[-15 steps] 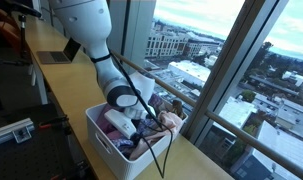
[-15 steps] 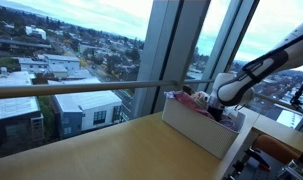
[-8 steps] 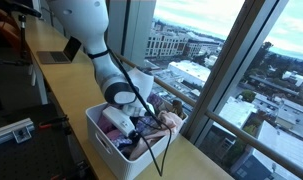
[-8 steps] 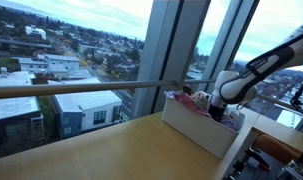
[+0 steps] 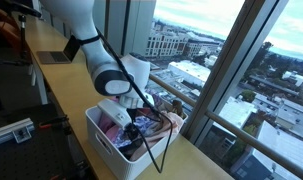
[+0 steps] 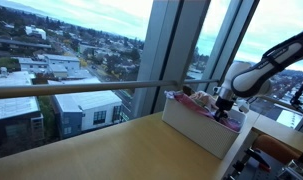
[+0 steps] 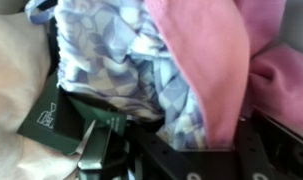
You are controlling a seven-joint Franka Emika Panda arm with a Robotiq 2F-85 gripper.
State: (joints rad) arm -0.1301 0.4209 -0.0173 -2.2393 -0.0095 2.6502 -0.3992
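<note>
- In an exterior view, your hand is down among the clothes in the white basket on the wooden worktop.
- In an exterior view, the hand sits inside the basket, near the window.
- Wrist view: the hand is fully closed against the patterned cloth, with the pink cloth just beside it. You cannot tell whether it has a grip on either.

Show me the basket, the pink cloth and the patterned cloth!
basket [image 5: 103, 142], in an exterior view, on its white side wall.
pink cloth [image 7: 206, 70], wrist view, on its middle fold.
patterned cloth [image 7: 116, 50], wrist view, on its blue-and-white middle.
</note>
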